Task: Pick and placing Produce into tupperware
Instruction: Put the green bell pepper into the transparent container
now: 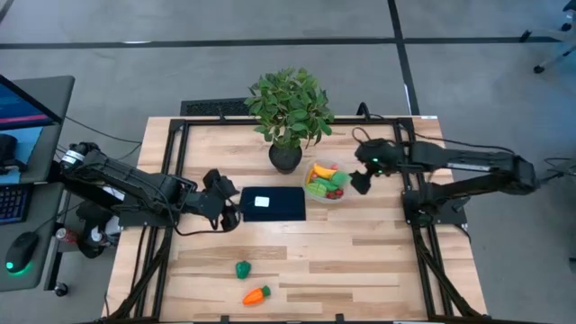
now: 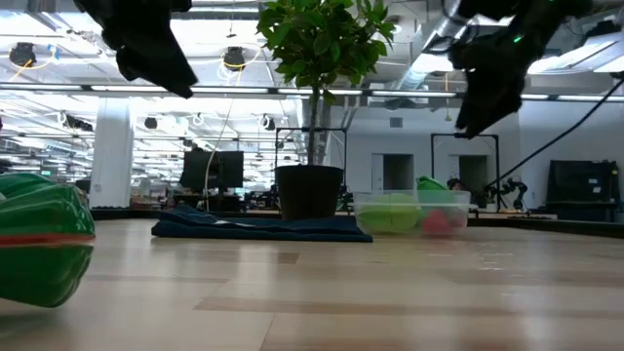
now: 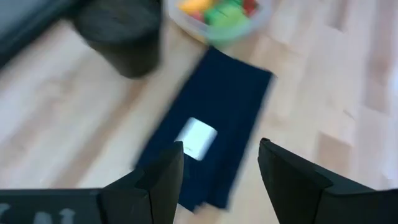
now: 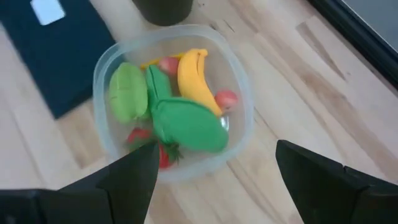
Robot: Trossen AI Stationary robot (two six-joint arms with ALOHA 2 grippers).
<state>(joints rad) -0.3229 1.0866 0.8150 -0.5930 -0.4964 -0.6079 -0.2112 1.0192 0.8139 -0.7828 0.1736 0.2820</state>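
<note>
I see my right gripper (image 1: pixel 362 177) up in the air, just to the 3 o'clock side of the tupperware (image 1: pixel 326 183). Its fingers are spread wide and they hold nothing. The tupperware sits on the table (image 1: pixel 378 261), just right of the dark blue cloth (image 1: pixel 273 203) and close to the plant's black pot (image 1: pixel 285 157). Inside it I can see a yellow banana (image 4: pixel 196 71), big green pieces (image 4: pixel 186 121) and small red berries (image 4: pixel 226 98).

My left gripper (image 1: pixel 227 212) hangs over the 9 o'clock edge of the blue cloth. Its fingers are apart and empty too.

Two toys are not in the tupperware. A green piece (image 1: pixel 243 268) and an orange carrot (image 1: pixel 256 295) lie near the 6 o'clock edge of the table, just beside each other.
</note>
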